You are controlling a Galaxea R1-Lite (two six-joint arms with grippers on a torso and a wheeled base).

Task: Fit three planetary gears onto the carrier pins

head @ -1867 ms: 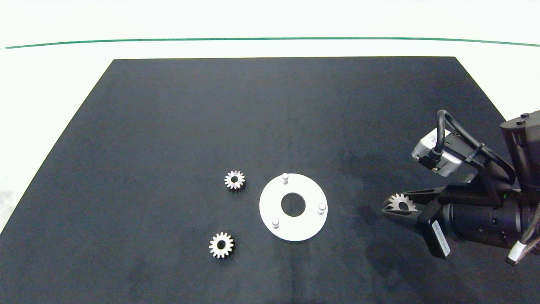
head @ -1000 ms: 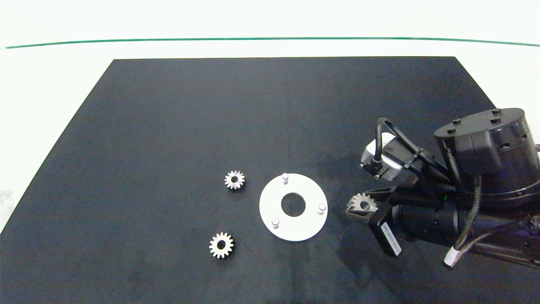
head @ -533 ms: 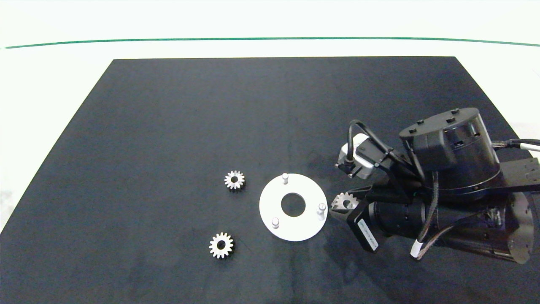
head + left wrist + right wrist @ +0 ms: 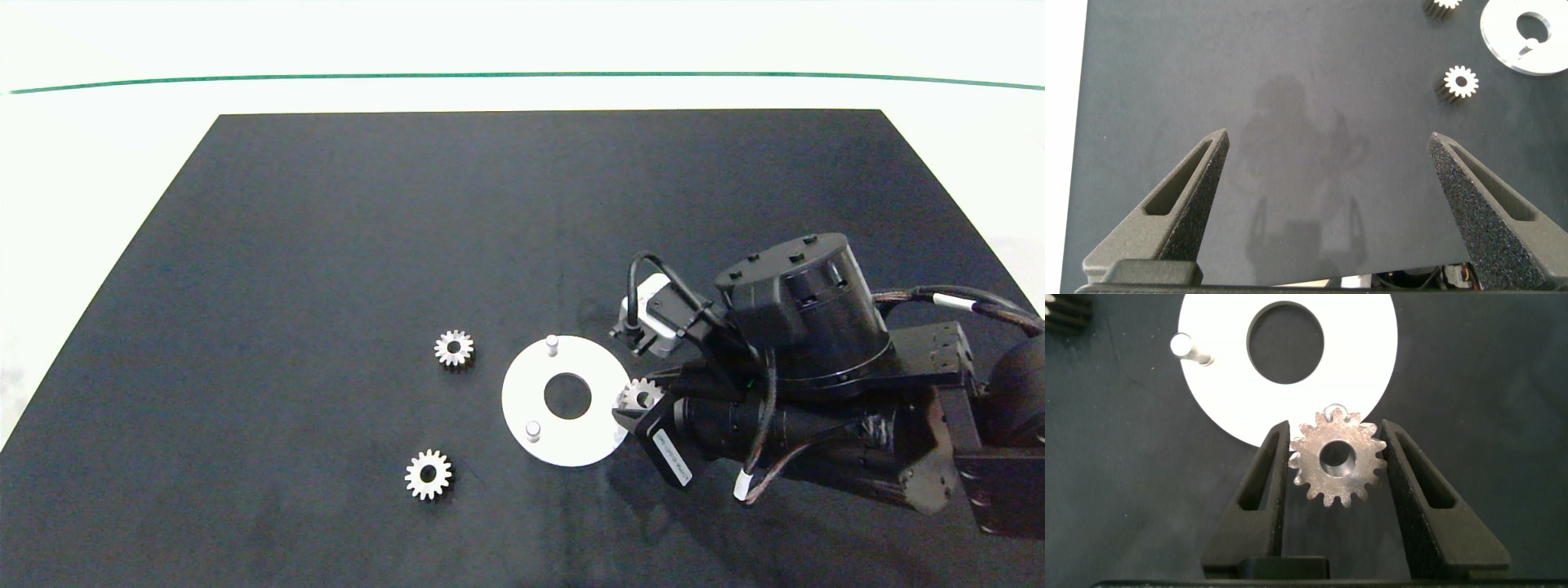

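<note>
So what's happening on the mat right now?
The right pincer holds one small gear flat between its fingers, over the right edge of the white disc, about where the third peg stands. No gear is on a peg yet. Two more gears lie on the mat left of the disc. The left pincer hangs open, away from the work.

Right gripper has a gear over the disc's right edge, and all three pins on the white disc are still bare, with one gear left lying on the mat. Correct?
Not quite: two gears lie on the mat, not one. The head view shows one gear left of the white disc and another gear nearer the front. The rest holds: the right gripper grips the third gear over the disc's right edge.
</note>
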